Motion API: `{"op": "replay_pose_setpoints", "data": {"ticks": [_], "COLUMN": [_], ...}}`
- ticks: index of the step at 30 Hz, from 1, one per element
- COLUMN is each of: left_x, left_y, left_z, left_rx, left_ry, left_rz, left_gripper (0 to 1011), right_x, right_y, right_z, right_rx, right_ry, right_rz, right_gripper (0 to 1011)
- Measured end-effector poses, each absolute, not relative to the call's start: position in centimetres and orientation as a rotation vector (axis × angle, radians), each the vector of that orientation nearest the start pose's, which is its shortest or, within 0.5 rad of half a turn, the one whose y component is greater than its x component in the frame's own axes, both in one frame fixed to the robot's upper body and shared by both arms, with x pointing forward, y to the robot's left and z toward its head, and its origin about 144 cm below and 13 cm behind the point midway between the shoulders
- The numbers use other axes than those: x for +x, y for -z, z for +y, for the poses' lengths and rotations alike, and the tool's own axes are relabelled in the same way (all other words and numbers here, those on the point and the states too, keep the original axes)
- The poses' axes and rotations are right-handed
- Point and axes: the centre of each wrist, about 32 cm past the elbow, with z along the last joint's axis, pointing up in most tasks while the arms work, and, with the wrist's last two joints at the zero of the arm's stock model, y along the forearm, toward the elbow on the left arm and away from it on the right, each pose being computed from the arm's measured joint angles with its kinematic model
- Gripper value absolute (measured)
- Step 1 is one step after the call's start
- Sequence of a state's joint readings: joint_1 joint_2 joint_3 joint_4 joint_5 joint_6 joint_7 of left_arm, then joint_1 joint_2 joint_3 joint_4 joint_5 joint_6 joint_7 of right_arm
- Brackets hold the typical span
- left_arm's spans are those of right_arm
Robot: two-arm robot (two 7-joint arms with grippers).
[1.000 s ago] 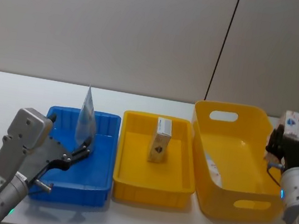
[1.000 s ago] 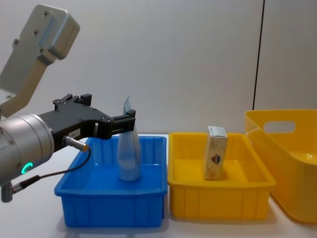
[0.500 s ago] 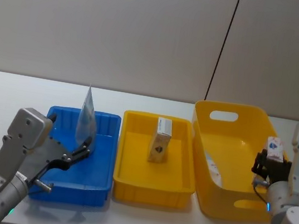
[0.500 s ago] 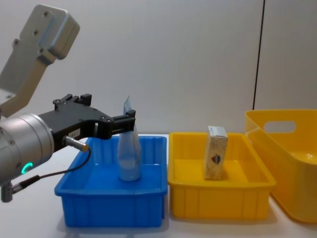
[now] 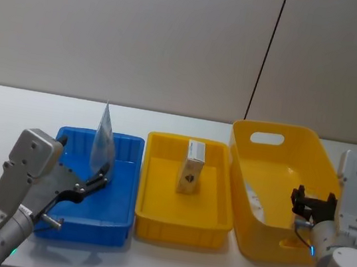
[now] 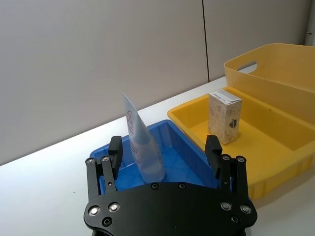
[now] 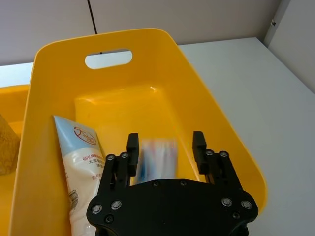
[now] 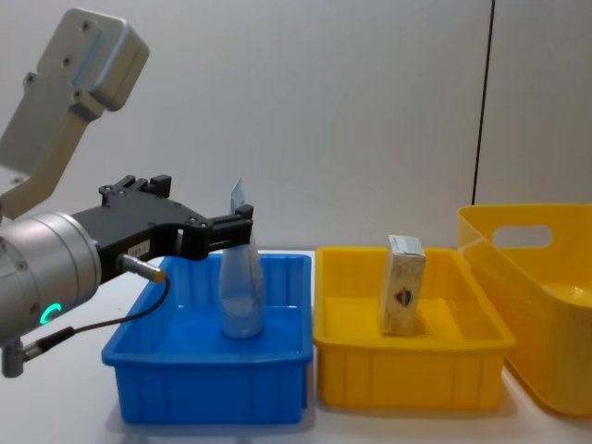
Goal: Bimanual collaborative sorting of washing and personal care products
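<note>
Pouch [image 7: 78,172] in tall bin [image 7: 44,64] — right wrist view.

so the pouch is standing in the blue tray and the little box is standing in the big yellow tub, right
Not quite. The pouch does stand in the blue tray, but the little box stands in the shallow yellow tray in the middle, not in the big yellow tub. The head view shows it.

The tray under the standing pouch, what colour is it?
Blue. The tray holding the upright pouch shows best in the chest view.
</note>
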State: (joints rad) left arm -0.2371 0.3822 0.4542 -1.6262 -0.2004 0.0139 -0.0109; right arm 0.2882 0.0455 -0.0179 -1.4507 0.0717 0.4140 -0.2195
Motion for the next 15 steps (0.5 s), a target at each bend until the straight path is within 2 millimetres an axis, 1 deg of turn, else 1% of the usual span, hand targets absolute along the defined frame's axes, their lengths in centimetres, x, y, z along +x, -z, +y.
{"op": "replay_pose_setpoints", "data": {"ticks": [1, 3, 6, 8, 9, 10, 11, 13, 15], "left_x": [49.20, 49.20, 49.20, 49.20, 49.20, 49.20, 49.20, 49.20, 49.20], "left_y": [-120.44, -120.44, -120.44, -120.44, -120.44, -120.44, -120.44, -120.44, -120.44], "left_z": [19.84, 19.84, 19.84, 19.84, 19.84, 19.84, 19.84, 19.84, 19.84], "left_rx": [0.061, 0.061, 0.061, 0.061, 0.061, 0.061, 0.061, 0.061, 0.061], "left_ry": [-1.124, -1.124, -1.124, -1.124, -1.124, -1.124, -1.124, -1.124, -1.124], "left_rz": [-0.268, -0.268, -0.268, -0.268, -0.268, -0.268, -0.268, -0.268, -0.268], "left_gripper": [1002, 1001, 1001, 1001, 1001, 1001, 1001, 1001, 1001], "right_x": [53.86, 53.89, 53.92, 53.94, 53.95, 53.96, 53.96, 53.96, 53.92], "right_y": [-120.59, -120.55, -120.48, -120.45, -120.42, -120.42, -120.42, -120.43, -120.49], "right_z": [-23.63, -23.61, -23.59, -23.58, -23.57, -23.56, -23.56, -23.55, -23.56], "right_rx": [-0.209, -0.211, -0.215, -0.216, -0.217, -0.218, -0.217, -0.215, -0.205], "right_ry": [1.761, 1.760, 1.759, 1.759, 1.758, 1.758, 1.757, 1.756, 1.754], "right_rz": [0.196, 0.197, 0.199, 0.200, 0.201, 0.201, 0.201, 0.201, 0.196], "right_gripper": [662, 708, 806, 845, 896, 910, 953, 1000, 1003]}}
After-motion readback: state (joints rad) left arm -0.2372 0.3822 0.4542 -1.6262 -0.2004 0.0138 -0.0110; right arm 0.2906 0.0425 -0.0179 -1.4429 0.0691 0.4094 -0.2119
